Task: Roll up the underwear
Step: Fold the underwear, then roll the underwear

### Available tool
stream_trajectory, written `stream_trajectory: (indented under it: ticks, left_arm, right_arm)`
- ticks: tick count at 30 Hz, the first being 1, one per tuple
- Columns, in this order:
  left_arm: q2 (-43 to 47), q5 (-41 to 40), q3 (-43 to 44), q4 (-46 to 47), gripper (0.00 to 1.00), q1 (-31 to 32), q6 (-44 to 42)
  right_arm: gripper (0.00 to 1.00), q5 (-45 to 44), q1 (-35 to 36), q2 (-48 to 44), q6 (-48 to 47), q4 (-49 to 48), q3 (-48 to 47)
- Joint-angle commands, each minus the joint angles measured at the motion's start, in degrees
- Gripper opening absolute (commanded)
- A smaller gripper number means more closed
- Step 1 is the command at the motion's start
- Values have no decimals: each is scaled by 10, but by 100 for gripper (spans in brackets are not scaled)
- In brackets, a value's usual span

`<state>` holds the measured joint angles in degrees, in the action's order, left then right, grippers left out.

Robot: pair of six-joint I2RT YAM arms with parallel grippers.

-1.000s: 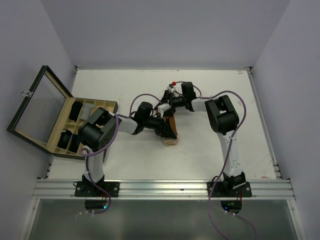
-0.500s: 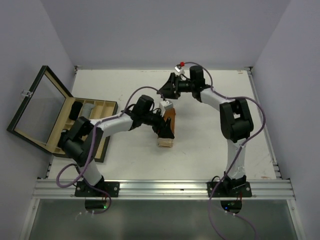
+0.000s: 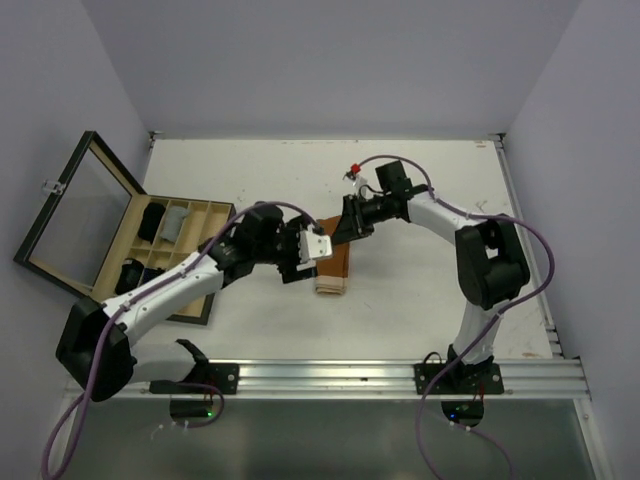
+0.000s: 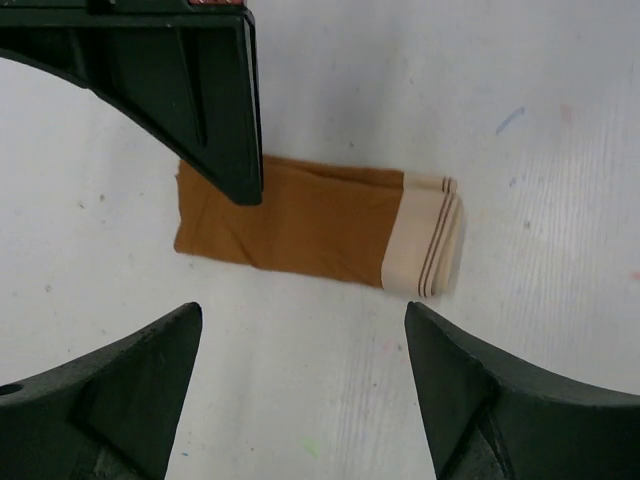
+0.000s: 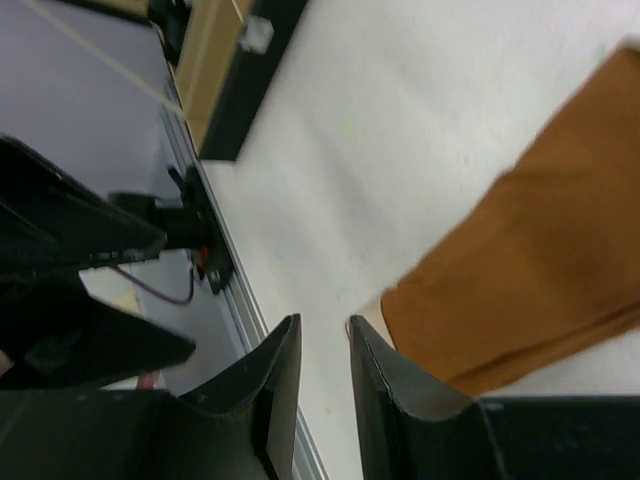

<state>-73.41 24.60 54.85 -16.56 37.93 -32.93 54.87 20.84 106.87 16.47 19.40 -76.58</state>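
Sitting far left: a compartmented wooden box (image 3: 208, 300) at the table's left edge, its glass lid (image 3: 75, 205) swung open and leaning outward.
Box contents: black underwear (image 3: 150, 220) in a far compartment with a grey piece (image 3: 175, 222) just beside it, and more black cloth (image 3: 135, 278) in the near compartments.
My left arm: reaches from the near-left corner across to the middle of the table (image 3: 420, 180).
My left gripper (image 3: 305, 250): jaws spread wide and released, holding nothing. In my left wrist view the two fingers (image 4: 130, 390) frame bare table just beside the folded cloth without touching it.
Orange-brown underwear (image 3: 335, 262): lies flat on the table near its centre, folded into a narrow strip, well apart from the box.
Waistband (image 4: 425, 245): beige with thin dark stripes, at the strip's near end.
My right gripper (image 3: 347, 225): sits at the strip's far end, tilted down toward it.
My right jaws: drawn close together with only a narrow slit between the fingers (image 5: 275, 390). White table shows through that slit, nothing is clamped, and the orange-brown cloth lies just beside one finger.
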Motion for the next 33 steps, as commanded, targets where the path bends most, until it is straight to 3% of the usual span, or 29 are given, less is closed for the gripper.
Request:
stream_trajectory:
  ticks: [1,7,13,22,33]
  left_arm:
    - [20,-98,-74,-8,86,42,-148]
    - [-6,-155,-137,104,82,122,-173]
    - [-56,-159,-142,139,82,166,-199]
    - [-139,-137,-123,141,70,175,-268]
    - [-187,-156,-155,198,51,180,-328]
  right_arm:
    - [29,-11,13,-14,-72,49,52]
    - [24,-32,14,4,-21,-57,126]
    - [20,-41,15,60,-13,-96,138]
    - [16,-95,22,146,-112,-41,124]
    - [12,-131,35,178,-114,10,97]
